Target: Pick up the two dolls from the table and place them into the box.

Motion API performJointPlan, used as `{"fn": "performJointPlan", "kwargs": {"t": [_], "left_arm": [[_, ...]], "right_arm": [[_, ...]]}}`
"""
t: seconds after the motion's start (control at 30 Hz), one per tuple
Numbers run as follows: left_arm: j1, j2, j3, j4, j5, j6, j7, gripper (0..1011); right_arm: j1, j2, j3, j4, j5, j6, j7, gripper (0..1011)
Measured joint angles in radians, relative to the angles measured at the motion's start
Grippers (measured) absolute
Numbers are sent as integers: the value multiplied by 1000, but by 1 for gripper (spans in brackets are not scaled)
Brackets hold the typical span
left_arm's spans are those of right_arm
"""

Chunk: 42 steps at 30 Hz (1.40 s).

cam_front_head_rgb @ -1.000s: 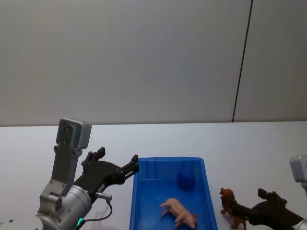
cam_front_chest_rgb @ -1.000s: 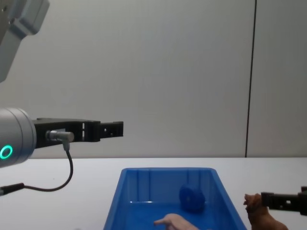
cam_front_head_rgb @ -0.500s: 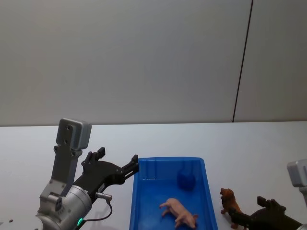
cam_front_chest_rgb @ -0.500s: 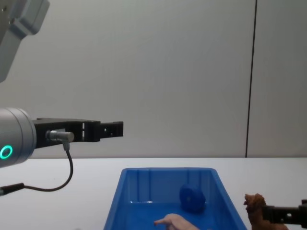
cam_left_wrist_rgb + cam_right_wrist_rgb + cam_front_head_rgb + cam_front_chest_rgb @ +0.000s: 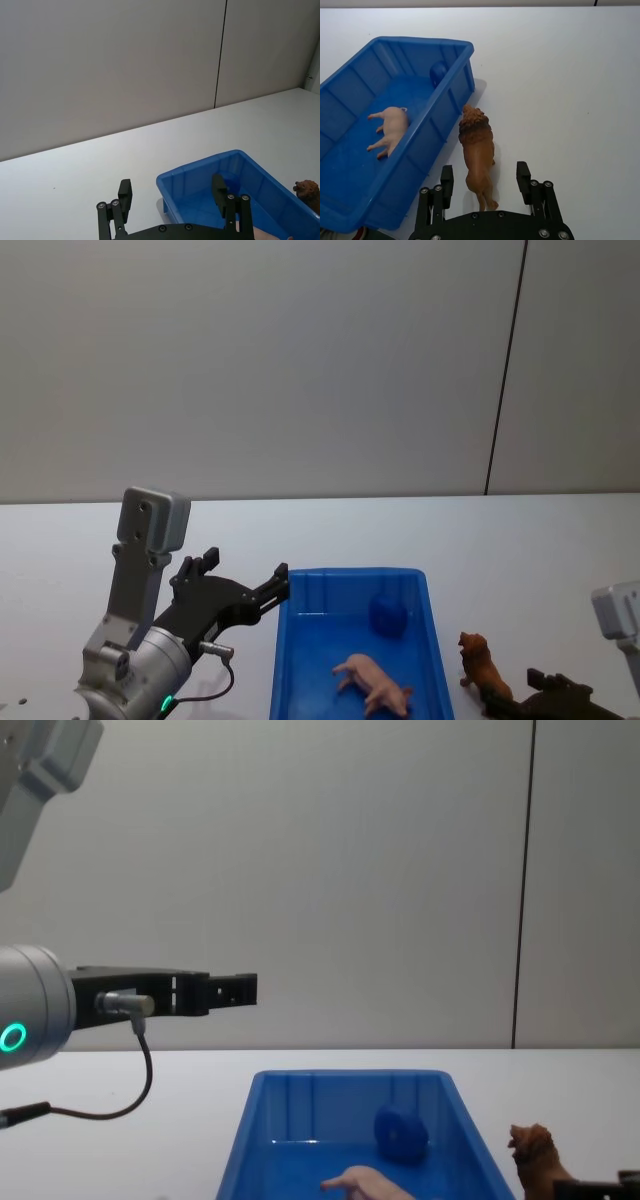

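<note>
The pig (image 5: 390, 129) already lies on its side on the floor of the box (image 5: 300, 660), near a small dark-blue round thing (image 5: 387, 613) at the far end, so I'd call the job half done. The brown doll (image 5: 478, 150) is what is left: it stands on the table (image 5: 560, 75) just beside the box's right wall, outside it, head pointing away from the robot.

The right gripper (image 5: 483, 185) sits low behind it with fingers wide apart, one on each side of the doll's hind end and touching nothing; it has hold of nothing yet. To me the next thing needed is a close on the body, a lift and a short carry leftward over the rim.

The left gripper (image 5: 172, 192) hangs above the table just left of the box, fingers spread, empty.

The tabletop is plain white. Behind it runs a bare grey wall with one thin dark vertical seam (image 5: 505, 365)
</note>
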Motion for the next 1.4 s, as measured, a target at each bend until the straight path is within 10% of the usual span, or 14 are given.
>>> {"fn": "performJointPlan", "kwargs": {"t": [0.6,1.4], "left_arm": [[0,0,0,0,0,0,0,1003],[0,0,0,0,0,0,0,1003]], "right_arm": [[7,-3,-4,9,-8,-10,9,258],[29,6,1,-50,-68,-141,36,243]]}}
